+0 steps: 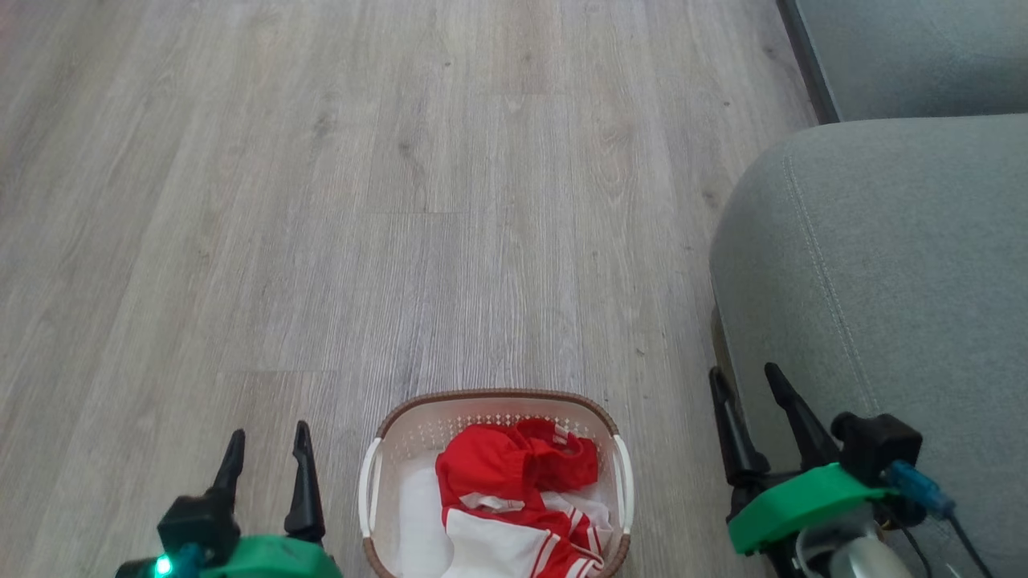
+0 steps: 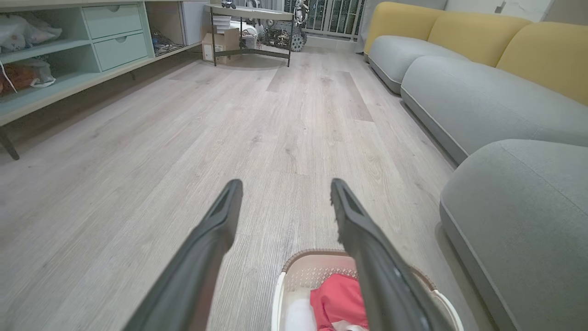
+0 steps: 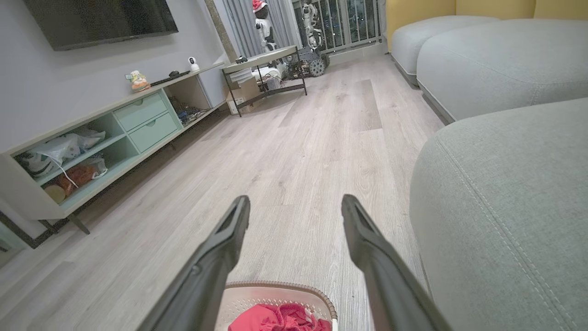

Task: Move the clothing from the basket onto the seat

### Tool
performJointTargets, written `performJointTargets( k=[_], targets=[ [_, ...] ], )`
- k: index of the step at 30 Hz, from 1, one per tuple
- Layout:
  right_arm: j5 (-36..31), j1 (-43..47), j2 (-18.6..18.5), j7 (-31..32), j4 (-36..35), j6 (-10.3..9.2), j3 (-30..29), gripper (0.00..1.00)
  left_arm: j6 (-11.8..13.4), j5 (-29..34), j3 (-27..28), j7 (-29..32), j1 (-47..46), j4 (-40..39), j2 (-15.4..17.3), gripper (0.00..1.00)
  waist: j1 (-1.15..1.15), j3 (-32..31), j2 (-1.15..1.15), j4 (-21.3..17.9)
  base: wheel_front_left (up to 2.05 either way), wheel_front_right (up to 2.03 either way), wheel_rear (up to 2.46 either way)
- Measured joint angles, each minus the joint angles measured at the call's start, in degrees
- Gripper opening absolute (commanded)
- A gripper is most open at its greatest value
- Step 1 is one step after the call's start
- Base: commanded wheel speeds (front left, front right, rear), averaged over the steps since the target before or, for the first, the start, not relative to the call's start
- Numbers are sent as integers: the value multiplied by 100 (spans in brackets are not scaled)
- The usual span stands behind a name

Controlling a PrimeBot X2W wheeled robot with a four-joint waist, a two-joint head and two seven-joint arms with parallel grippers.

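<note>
Saw clothing (image 1: 514, 470) bunched in basket (image 1: 498, 395) at 6 o'clock, red heap stretched 12-to-6. Found seat (image 1: 883, 241) at 3. Noted left pincer (image 1: 270, 430) at 7, right pincer (image 1: 743, 369) at 4, both spread, empty, pointing 12.

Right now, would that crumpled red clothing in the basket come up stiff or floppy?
Probably floppy: the red and white fabric clothing lies crumpled in folds. Thin cloth, so likely light; may drag over the cream plastic basket rim.
</note>
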Motion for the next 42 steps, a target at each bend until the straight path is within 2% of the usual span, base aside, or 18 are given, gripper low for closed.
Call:
performJointTargets(
  k=[15, 42],
  targets=[
    [-1058, 1, -5, -257, -49, 0, 143, 100, -7, 1049, 0, -248, 97, -13, -85, 100, 0, -55, 0, 16, 0, 0, 0],
    [-1071, 1, -8, -258, -26, 0, 134, 100, -204, 1094, 166, -248, 183, 15, -218, 100, 0, -8, 0, 17, 0, 0, 0]
  ],
)
